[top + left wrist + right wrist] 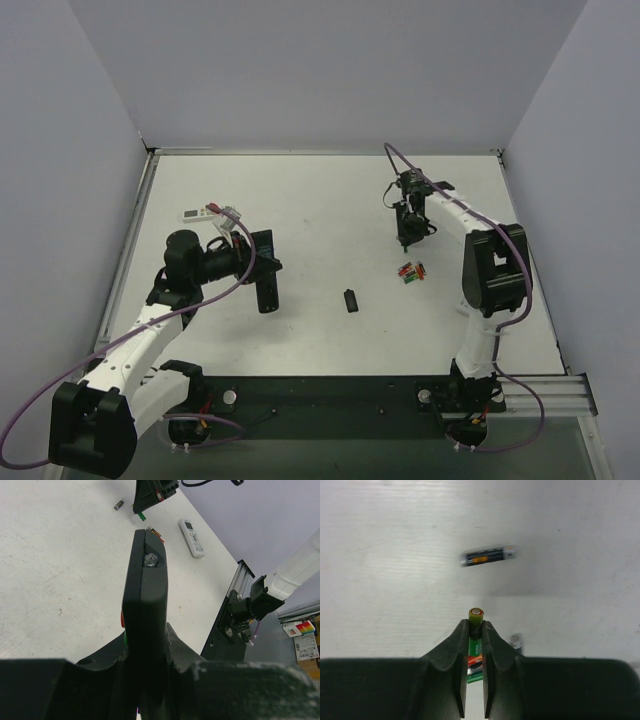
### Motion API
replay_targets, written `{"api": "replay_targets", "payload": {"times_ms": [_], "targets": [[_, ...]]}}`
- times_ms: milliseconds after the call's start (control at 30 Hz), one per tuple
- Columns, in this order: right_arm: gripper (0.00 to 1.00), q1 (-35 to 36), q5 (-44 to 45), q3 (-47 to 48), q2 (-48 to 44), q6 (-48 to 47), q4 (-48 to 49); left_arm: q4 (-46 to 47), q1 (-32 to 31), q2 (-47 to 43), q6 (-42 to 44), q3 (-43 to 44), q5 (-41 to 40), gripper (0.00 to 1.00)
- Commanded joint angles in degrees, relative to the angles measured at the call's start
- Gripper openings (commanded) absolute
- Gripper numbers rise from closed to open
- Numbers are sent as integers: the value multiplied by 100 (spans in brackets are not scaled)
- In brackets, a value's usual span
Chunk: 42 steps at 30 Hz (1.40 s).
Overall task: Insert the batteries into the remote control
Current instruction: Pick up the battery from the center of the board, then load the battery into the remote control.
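Observation:
My left gripper (258, 266) is shut on the black remote control (268, 298) and holds it off the table; in the left wrist view the remote (147, 580) stands edge-on between the fingers (187, 652). My right gripper (407, 238) is shut on a green battery (476, 616), held above the table right of centre. A few red and green batteries (410, 270) lie below it and show between the fingers in the right wrist view (476, 662). A dark battery (487, 556) lies apart on the table.
A small dark piece (350, 300) lies mid-table. A short white remote (200, 212) lies at the far left. A long white remote (192, 537) lies near the right arm's base. Grey walls enclose the table on three sides.

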Motion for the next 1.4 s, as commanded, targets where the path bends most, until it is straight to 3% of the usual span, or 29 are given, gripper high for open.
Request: {"api": "replay_targets", "payload": {"times_ms": [0,267,467,667,1000,1367], "targets": [[0,644,-209,69,-904,82,-169,530,40,-186,-170,7,67,0],[0,2032,-360,-317,-1721,284,-2,1365,14,-828,-1099,-888,-574,0],[0,2929,-509,-747,-2345,469,191,2173,-12,-1557,-2118,-1961,-1900,0],[0,3684,-799,-783,-2768,566,191,2877,-231,-1716,-2867,-2806,-2613,0],[0,4766,-782,183,-2285,531,-327,3096,-917,-1751,-3298,-3035,-3686,0],[0,5268,-404,1123,-1459,478,-942,3422,-1076,-1698,-4028,-3290,-4214,0]]}}
